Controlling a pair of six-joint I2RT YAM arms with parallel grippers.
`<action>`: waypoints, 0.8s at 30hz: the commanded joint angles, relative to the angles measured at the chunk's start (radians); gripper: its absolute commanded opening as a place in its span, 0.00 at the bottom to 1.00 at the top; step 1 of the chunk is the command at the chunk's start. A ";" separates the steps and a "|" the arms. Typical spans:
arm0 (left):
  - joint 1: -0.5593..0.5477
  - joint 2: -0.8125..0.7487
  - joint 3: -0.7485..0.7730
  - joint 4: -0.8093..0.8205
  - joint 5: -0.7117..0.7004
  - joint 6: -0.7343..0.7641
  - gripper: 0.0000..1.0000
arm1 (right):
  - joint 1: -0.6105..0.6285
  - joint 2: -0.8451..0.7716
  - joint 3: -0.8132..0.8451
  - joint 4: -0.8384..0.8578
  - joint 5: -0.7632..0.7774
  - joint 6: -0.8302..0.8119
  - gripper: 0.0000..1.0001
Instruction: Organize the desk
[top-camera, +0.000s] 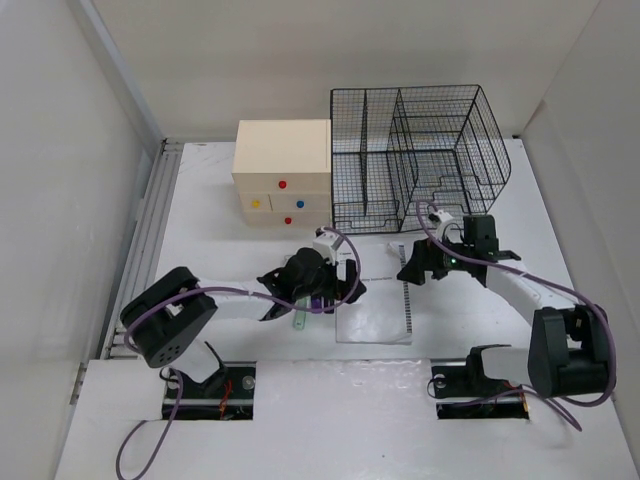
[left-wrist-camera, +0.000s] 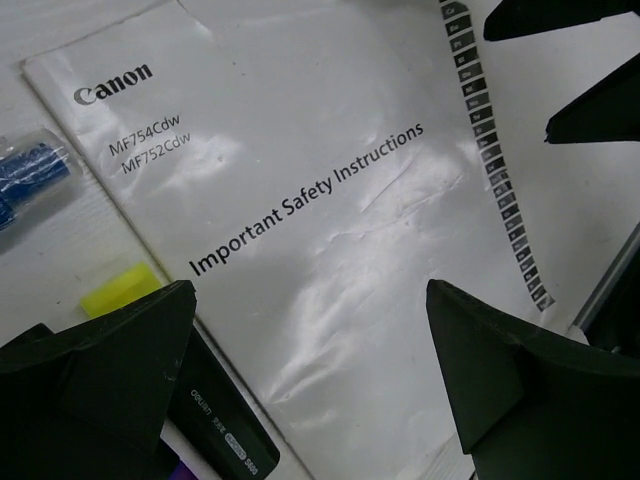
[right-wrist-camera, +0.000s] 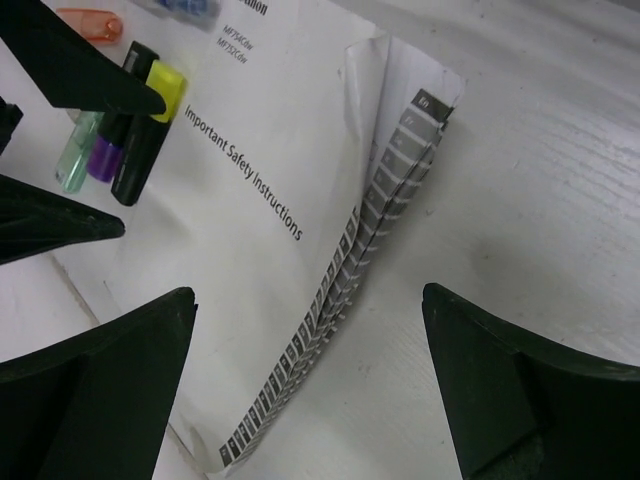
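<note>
Across the whole overhead view, the white worktop is seen lying flat beneath both arms, bounded by white walls. It is judged rigid and fixed, so nothing of it is to be gripped; only what lies on it is to be lifted. At its far edge a black wire rack is stood, with a cream drawer box just beside it on the left. Near the middle a thin printed booklet is laid, its tabbed right edge curled up off the surface. It is judged light, floppy and glossy, likely to slide or buckle if pushed; the raised tabbed edge is taken as the best place for a hold. The left end effector is held wide open over the booklet's cover with nothing in it. The right end effector is likewise spread fully, empty, above the curled edge. A few markers are laid at the booklet's left edge.
</note>
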 joint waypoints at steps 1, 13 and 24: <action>-0.010 0.033 0.044 0.061 -0.032 0.012 1.00 | 0.002 0.027 0.006 0.107 0.021 0.035 1.00; -0.019 0.127 0.082 0.072 -0.072 0.030 1.00 | 0.047 0.256 0.042 0.137 0.040 0.099 1.00; -0.019 0.158 0.093 -0.005 -0.135 0.019 0.93 | 0.078 0.305 0.042 0.155 0.020 0.119 0.85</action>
